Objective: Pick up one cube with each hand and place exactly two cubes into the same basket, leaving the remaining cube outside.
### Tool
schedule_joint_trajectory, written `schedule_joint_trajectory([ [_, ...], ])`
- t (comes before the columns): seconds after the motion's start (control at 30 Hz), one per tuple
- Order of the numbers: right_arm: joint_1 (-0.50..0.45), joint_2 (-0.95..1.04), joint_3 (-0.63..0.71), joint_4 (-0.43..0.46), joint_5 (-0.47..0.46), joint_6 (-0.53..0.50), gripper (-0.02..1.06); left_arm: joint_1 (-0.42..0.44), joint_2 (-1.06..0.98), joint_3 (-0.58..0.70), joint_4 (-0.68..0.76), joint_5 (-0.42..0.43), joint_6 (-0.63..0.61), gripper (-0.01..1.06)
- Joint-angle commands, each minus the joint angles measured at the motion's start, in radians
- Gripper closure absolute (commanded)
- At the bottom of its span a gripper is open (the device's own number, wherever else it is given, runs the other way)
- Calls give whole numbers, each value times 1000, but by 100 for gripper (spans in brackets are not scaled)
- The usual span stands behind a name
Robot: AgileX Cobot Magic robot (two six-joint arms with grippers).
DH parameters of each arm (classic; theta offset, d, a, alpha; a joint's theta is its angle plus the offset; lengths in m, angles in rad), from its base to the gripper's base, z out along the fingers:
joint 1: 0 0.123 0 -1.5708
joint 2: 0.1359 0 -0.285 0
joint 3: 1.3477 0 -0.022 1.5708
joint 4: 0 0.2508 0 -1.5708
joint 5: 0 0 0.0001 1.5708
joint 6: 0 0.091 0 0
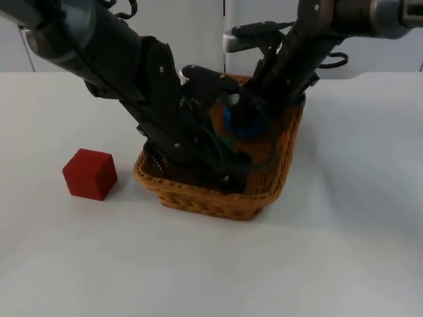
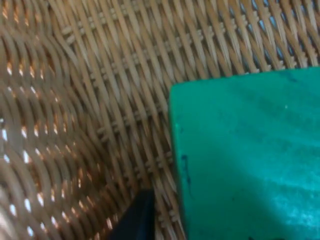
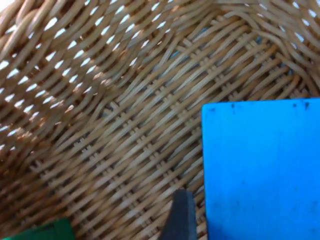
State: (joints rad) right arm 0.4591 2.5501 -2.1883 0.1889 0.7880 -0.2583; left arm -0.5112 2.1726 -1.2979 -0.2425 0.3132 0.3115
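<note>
The red cube [image 1: 90, 174] sits out on the white table [image 1: 344, 251], just left of the wicker basket [image 1: 198, 198], evidently the one meant to stay outside. Both arms reach into the basket. The left gripper [image 1: 228, 165] is low over the green cube [image 2: 250, 160]; the right gripper [image 1: 241, 112] is by the blue cube [image 3: 262, 170]. Neither grips a cube.

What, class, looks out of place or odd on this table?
Nothing stands out. Both grippers, left and right, reach into the upright wicker basket with the green cube and blue cube; the red cube sits outside.
</note>
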Motion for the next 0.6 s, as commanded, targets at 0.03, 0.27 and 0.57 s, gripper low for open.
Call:
schedule_joint_trajectory([
  [0.03,3,-56,-4,-3,8,-4,38,-1,-39,-3,-8,15,-5,4],
  [0.27,3,-176,-4,-11,41,-4,38,-1,-174,-3,-8,25,-5,4],
  [0.57,3,-345,-4,-46,113,-4,38,1,-364,-3,11,76,-5,4],
])
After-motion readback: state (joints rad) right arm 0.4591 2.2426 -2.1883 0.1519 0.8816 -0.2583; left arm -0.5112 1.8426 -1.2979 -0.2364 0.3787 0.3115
